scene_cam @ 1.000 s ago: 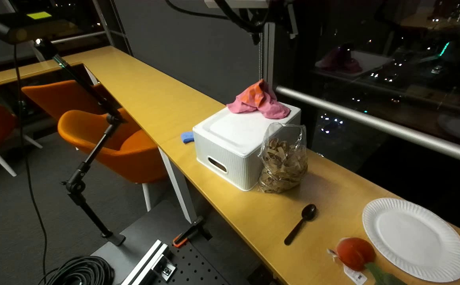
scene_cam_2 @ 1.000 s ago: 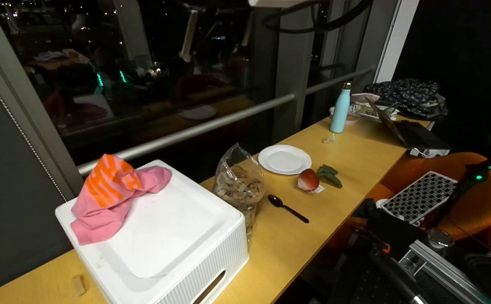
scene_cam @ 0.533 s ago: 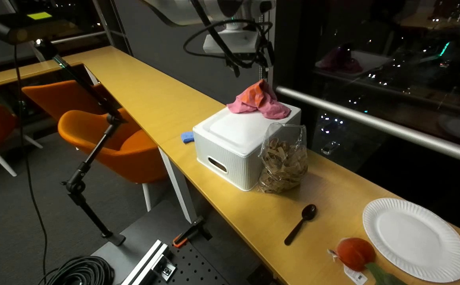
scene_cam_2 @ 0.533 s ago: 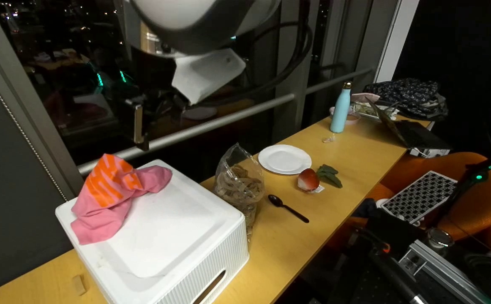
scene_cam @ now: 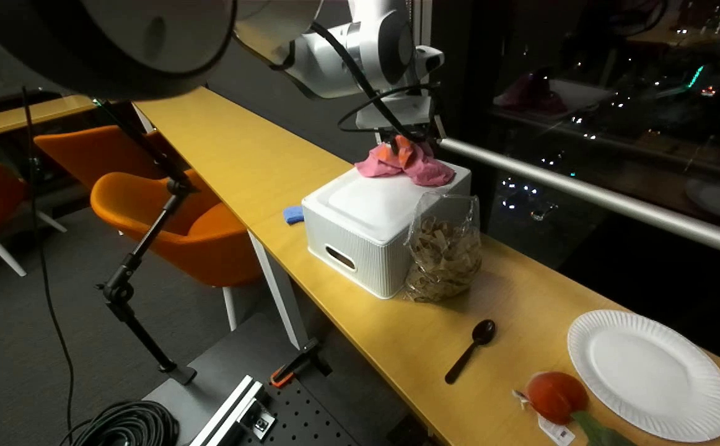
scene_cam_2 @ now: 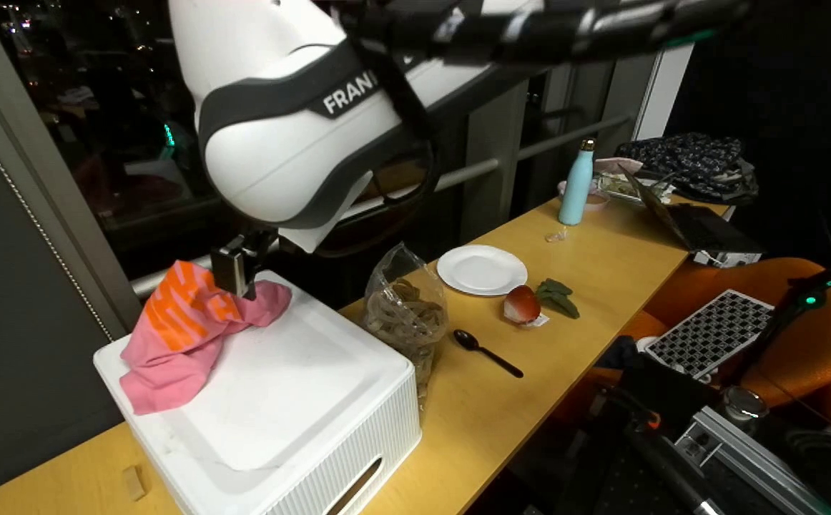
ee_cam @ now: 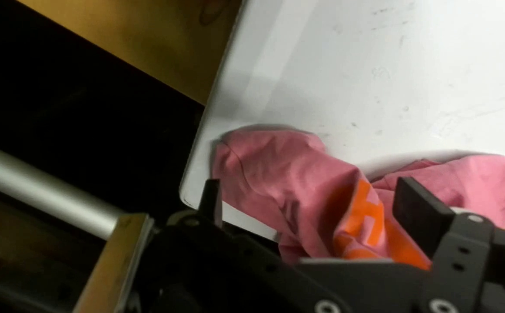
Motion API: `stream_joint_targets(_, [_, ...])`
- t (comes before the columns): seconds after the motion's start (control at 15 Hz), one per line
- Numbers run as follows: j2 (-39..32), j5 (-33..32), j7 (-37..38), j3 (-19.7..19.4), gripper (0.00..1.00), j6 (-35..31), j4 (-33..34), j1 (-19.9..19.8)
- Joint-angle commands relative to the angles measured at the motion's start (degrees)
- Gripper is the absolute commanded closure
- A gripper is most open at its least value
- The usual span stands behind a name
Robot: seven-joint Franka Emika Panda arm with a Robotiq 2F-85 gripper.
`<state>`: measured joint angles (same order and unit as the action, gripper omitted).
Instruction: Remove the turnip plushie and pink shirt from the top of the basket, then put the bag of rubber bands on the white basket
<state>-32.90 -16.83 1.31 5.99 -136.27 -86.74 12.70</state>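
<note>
End effector (ee_cam: pixel 311 202) — now lower, jaws apart, at pink shirt (scene_cam_2: pixel 197 332)

The black gripper (ee_cam: pixel 314 207) partly hides the pink fabric shirt (ee_cam: pixel 296 167); an exterior view's bottom edge crops the boxy white plastic basket (scene_cam_2: pixel 308 379)

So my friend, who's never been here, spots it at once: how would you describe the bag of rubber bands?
On the long yellow table, find the white basket with a pink shirt on top. Beside that basket, on the side where the black spoon lies, stands the bag of rubber bands. Its clear plastic, lumpy and tan inside, sets it apart from basket and spoon.
</note>
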Motion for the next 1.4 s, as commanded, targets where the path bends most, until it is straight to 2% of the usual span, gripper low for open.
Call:
stream_joint_targets(0.0, [-5.66,0.81,-2.48,-0.31,0.00,-1.99,7.43,1.28])
stream_joint_targets(0.67, [-14.81,4.87,-9.02,2.13,0.00,-2.98,18.56,0.97])
stream_joint_targets(0.73, [-15.24,5.56,-9.84,2.30,0.25,-2.89,19.20,0.91])
stream_joint_targets(0.8, [-15.68,5.99,-10.45,2.30,0.28,-2.73,19.79,1.00])
stream_joint_targets(1.33, [-15.95,9.80,-12.33,3.11,0.88,-1.41,21.36,0.63])
